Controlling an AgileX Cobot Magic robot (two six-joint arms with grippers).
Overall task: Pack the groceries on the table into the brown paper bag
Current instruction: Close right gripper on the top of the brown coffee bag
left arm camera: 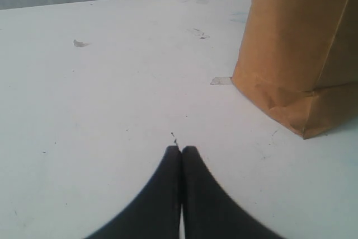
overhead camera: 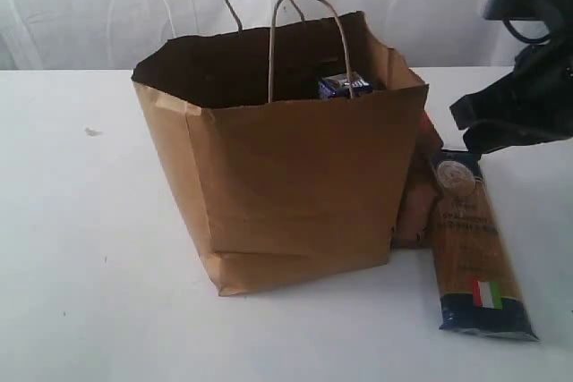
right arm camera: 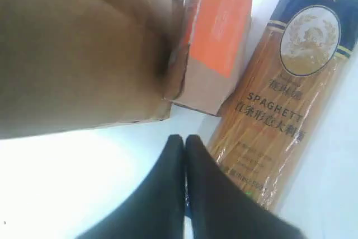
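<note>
The brown paper bag [overhead camera: 286, 176] stands upright and open in the middle of the white table [overhead camera: 81, 248]. A small blue-white carton [overhead camera: 345, 85] shows inside it. A spaghetti pack [overhead camera: 474, 239] lies flat to the bag's right. Between the two, a brown pouch with an orange label [right arm camera: 215, 43] leans against the bag's side. My right gripper [right arm camera: 184, 138] is shut and empty above the table, beside the spaghetti pack [right arm camera: 279, 99] and near the bag's bottom corner [right arm camera: 72, 54]. Low over bare table, my left gripper [left arm camera: 182, 149] is shut and empty, away from the bag [left arm camera: 296, 43].
The black right arm [overhead camera: 524, 105] hangs over the table's right side, above the spaghetti. A small scrap [overhead camera: 92, 131] lies on the left of the table. A bit of tape [left arm camera: 221, 80] sits by the bag's corner. A white curtain hangs behind.
</note>
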